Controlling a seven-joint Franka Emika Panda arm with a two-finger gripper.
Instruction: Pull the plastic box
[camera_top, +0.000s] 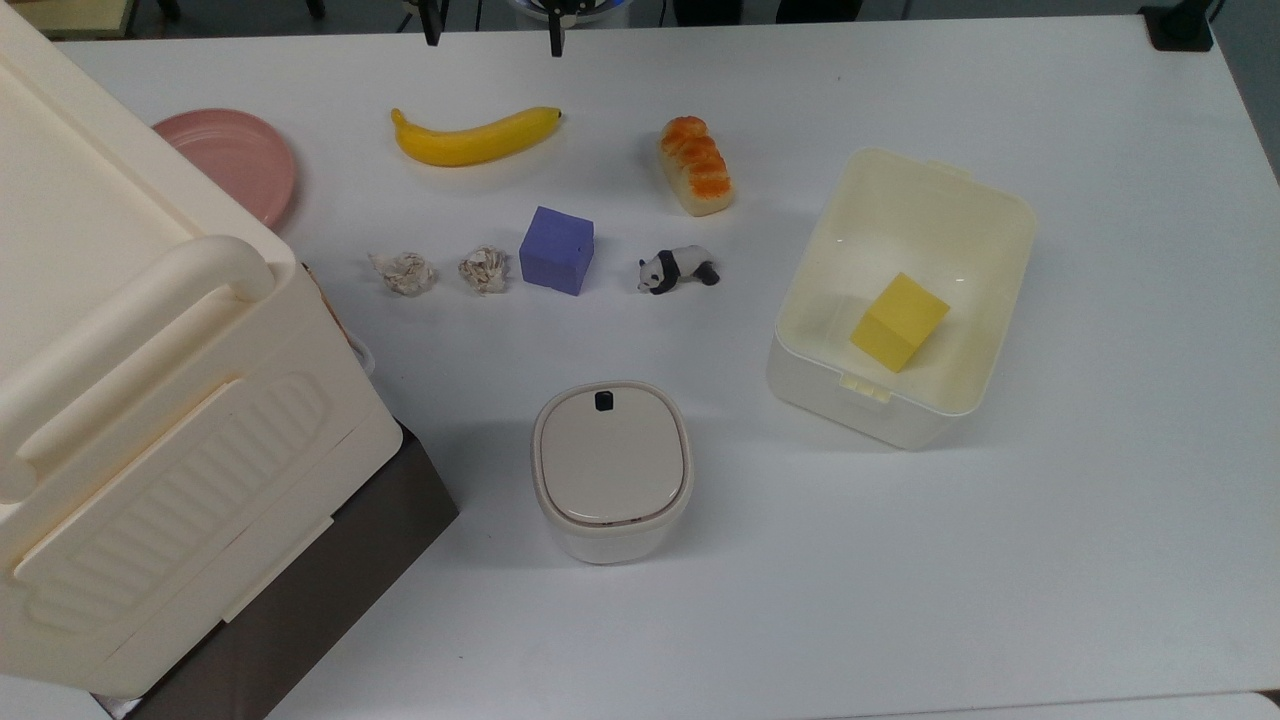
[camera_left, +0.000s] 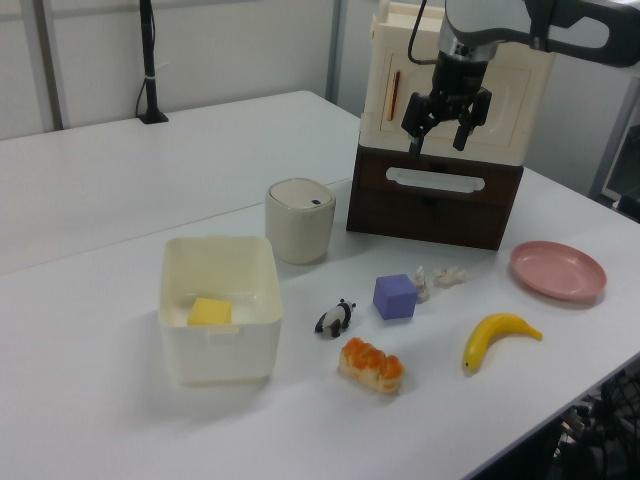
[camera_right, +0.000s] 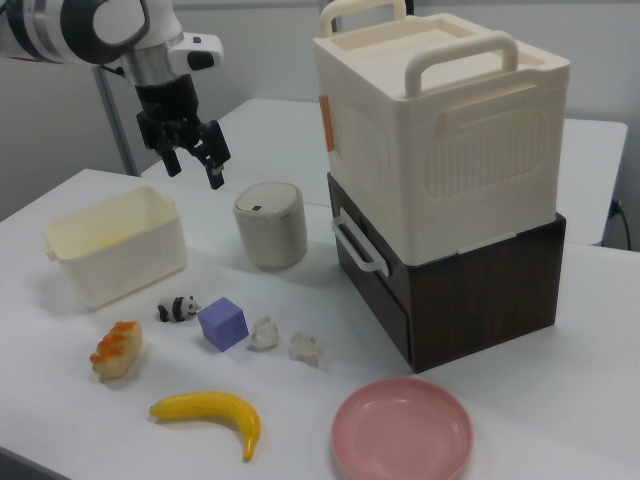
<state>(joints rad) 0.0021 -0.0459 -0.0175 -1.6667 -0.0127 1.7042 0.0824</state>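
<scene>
Plastic box (camera_top: 985, 215) sits lidless on the white bench (camera_top: 1100, 520), a yellow cube (camera_top: 898, 322) inside it. Taking the box as landmark: beige-lidded canister (camera_top: 611, 470) near it toward the top view's lower left; toy panda (camera_top: 677, 269) and bread loaf (camera_top: 695, 165) off its top view's left side, purple cube (camera_top: 557, 250) beyond the panda. Gripper (camera_left: 445, 128) hangs in the air well apart from the box, fingers (camera_left: 465, 133) spread apart, holding nothing.

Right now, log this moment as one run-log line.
phase: approach not begun | gripper: open, raised above table, holding nothing | plastic box: untouched, lidless, yellow block inside | nearest neighbour: panda figure, apart from box
</scene>
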